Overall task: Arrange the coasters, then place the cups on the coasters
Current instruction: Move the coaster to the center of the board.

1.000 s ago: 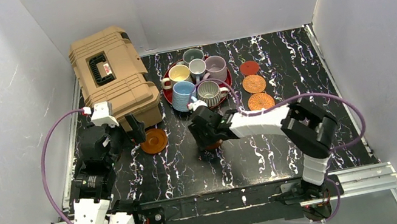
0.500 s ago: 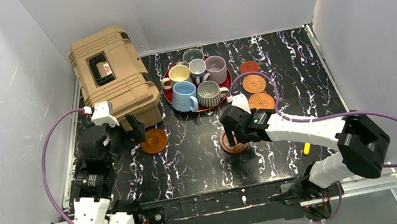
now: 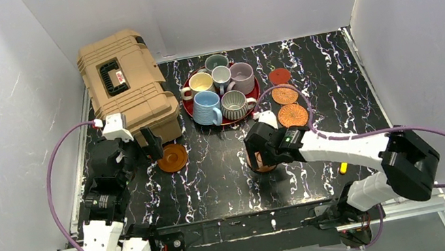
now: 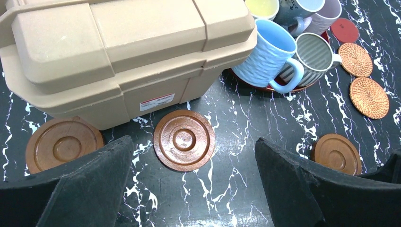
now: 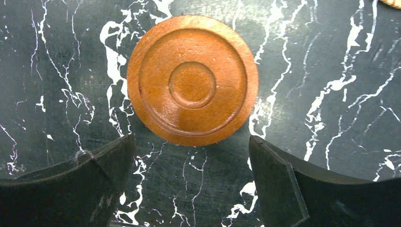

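Wood coaster (image 5: 193, 79) lies flat on table (image 3: 216, 183), centred under R gripper (image 5: 189, 150). Its jaws are spread wide, holding nothing, not touching the disc. L gripper (image 4: 193, 156) is also wide & empty, hovering by a 2nd wood coaster (image 4: 184, 140) just in front of the case (image 4: 118, 52). A 3rd (image 4: 63, 144) sits at the case's other corner. Woven coasters (image 3: 285, 94) + red disc (image 3: 279, 76) are lined up right of tray (image 3: 188, 108). Cups (image 3: 207, 106) all on tray.

Judgement: this placement looks done. To finish well, lift R straight up w/o sideways drift so pads don't nudge the disc. Keep gaps btw coasters wide enough for mug handles.
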Robot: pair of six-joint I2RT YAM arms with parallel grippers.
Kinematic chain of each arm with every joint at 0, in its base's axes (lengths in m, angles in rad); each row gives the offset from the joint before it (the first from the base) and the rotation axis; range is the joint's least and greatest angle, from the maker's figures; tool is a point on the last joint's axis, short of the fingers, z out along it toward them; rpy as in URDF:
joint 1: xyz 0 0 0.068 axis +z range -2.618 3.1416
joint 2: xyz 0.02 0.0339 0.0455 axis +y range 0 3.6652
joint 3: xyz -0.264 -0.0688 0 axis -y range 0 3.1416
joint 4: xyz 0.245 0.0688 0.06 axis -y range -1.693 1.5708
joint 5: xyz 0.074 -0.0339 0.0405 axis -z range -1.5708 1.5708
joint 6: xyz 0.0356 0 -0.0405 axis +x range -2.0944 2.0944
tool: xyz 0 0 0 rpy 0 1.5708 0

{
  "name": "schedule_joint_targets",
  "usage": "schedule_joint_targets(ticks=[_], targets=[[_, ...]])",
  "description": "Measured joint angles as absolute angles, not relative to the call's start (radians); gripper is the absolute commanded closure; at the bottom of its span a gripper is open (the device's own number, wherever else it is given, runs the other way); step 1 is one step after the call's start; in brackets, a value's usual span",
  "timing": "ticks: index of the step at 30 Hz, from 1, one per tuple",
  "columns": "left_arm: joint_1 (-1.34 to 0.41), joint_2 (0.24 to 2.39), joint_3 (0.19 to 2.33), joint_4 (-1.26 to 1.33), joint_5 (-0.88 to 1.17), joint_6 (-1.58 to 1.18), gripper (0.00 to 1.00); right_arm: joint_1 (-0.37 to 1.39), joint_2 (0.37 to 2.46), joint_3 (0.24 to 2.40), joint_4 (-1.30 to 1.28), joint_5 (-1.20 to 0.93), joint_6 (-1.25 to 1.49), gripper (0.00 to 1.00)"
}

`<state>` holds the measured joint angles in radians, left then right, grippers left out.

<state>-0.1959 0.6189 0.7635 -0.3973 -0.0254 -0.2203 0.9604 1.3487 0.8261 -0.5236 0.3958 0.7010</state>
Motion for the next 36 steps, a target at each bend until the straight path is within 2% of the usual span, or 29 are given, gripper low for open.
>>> schedule_joint_targets(ticks=[4, 15, 21, 36], targets=[[-0.196, 0.622, 0.764, -0.398, -0.026, -0.22, 0.01, 0.995, 1.393, 0.833, -0.513, 0.404, 0.707, 0.02], [-0.196, 0.622, 0.764, -0.397, -0.026, -0.22, 0.01, 1.036, 1.575, 0.947, -0.452, 0.42, 0.674, 0.2], [-0.196, 0.624, 0.764, -0.397, -0.026, -0.22, 0.01, 1.043, 1.66, 0.974, -0.43, 0.424, 0.658, 0.27], [-0.196, 0.626, 0.764, -0.397, -0.026, -0.221, 0.01, 1.028, 1.649, 0.942, -0.435, 0.485, 0.715, 0.41]])
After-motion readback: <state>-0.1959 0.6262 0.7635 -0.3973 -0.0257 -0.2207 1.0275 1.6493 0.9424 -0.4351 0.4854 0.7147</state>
